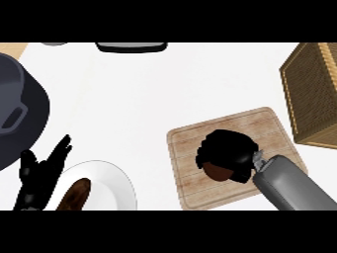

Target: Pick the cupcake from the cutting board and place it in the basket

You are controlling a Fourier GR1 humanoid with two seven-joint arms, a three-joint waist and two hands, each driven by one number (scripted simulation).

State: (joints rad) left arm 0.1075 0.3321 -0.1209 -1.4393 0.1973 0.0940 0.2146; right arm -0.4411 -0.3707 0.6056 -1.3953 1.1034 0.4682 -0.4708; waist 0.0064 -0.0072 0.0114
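Note:
The cupcake (218, 171) rests on the wooden cutting board (200, 192) at lower centre; only a brown part of it shows. My right hand (226, 147) lies over it with fingers curled round it and hides most of it. At the right edge stands the wicker basket (318, 94), apart from the board. At the lower left my left hand (45, 168) is open with fingers up, resting beside a white plate.
A large dark pot (3, 113) fills the left side. Beside my left hand sits a white plate (112, 180) holding a brown item (74, 195). A dark tray-like object (131, 47) sits at the counter's far edge.

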